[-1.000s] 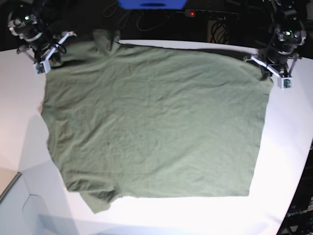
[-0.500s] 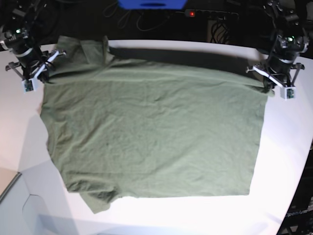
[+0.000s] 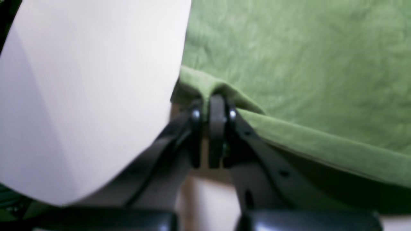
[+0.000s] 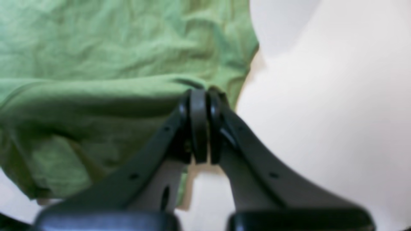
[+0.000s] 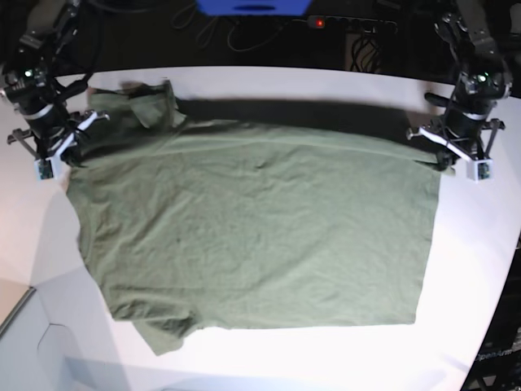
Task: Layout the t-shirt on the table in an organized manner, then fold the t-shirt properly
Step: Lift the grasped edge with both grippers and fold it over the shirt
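Moved since the earlier frames: the far edge of the t-shirt, pulled in toward the middle of the cloth; a strip of bare white now shows beyond it where cloth lay a second ago. Both grippers have travelled nearward with it, roughly level with each other.

Table: white, far larger than the shirt; bare margin on the right, near side and far side.

T-shirt: olive green, spread flat over the table's centre, long axis running left to right. Far edge lifted and stretched taut between the two grippers; one sleeve lies loose at the near left, another bunches at the far left corner. Near hem undisturbed.

Left gripper: at the shirt's far right corner, jaws pinched tight on a peak of cloth; the rest of the shirt lies to its near left.

Right gripper: at the far left corner, jaws likewise clamped on the cloth edge; shirt body extends to its near right.

Judgement: each arm is nearest its own corner, and the held edge lies parallel to the near hem, so the coming move likely carries it straight nearward.
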`<state>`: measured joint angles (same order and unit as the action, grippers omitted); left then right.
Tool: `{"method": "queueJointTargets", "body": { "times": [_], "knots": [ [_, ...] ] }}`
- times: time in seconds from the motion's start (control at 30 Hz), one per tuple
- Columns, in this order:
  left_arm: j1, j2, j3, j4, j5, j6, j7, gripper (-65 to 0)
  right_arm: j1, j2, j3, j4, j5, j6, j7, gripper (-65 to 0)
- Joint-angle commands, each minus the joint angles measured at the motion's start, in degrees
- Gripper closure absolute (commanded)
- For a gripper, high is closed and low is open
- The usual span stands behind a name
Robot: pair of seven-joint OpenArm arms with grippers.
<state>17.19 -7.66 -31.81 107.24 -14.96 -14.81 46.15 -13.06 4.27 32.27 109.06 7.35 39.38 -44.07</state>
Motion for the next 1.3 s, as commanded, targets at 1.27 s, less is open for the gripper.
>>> {"method": "queueJointTargets", "body": {
  "times": [1.27],
  "knots": [
    [-13.5,-0.6,-3.6,-12.9,0.2,0.2,-1.4,0.0,17.6,6.7,-3.8,-19.1,0.3,0.6,1.4,0.0]
  ]
}}
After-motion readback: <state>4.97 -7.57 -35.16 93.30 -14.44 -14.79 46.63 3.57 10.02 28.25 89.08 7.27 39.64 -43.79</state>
